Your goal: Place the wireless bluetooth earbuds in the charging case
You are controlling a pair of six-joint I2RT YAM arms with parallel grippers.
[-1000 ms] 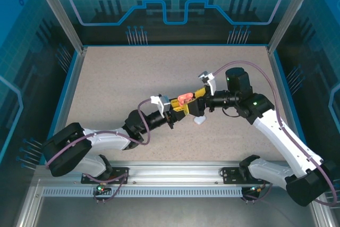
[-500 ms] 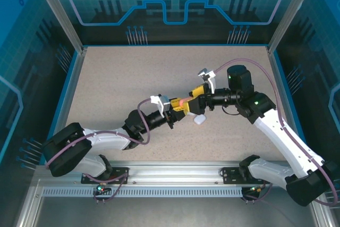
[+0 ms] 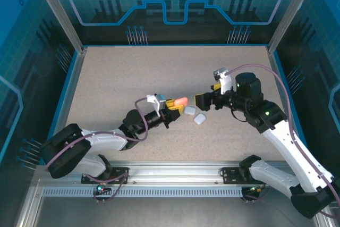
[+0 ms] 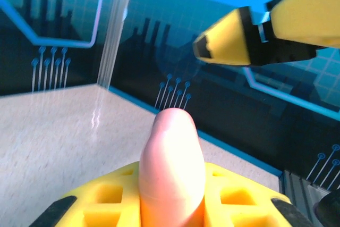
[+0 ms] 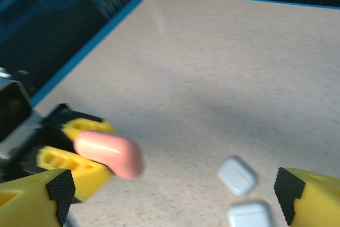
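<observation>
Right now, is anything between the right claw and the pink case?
Nothing visible. The right claw stands open facing the pink case, which the left claw grips, with air between. Two white cases lie on the table, off that line.

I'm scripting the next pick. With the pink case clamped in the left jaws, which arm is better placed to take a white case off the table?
Right. The right gripper is open and empty, near the white cases; the left gripper is shut on the pink case.
</observation>
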